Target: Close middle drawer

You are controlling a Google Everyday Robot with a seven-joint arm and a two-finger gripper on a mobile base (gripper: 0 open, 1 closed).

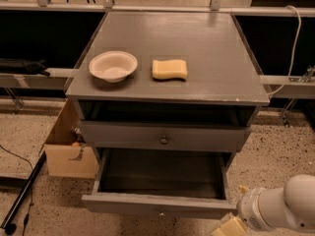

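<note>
The middle drawer (157,204) of the grey cabinet (216,58) is pulled far out; its dark inside shows and its flat grey front faces me low in the camera view. Above it, the uppermost drawer (164,137) with a small round knob (164,139) stands a little way out. The lowest drawer is out of view. My gripper (227,226), yellowish at the end of a white arm (283,209), is at the bottom right, just beside the right front corner of the middle drawer.
A white bowl (113,65) and a yellow sponge (170,69) lie on the cabinet top. A cardboard box (69,154) stands on the floor left of the cabinet, with a black pole (22,195) beside it. A cable (294,43) hangs at the right.
</note>
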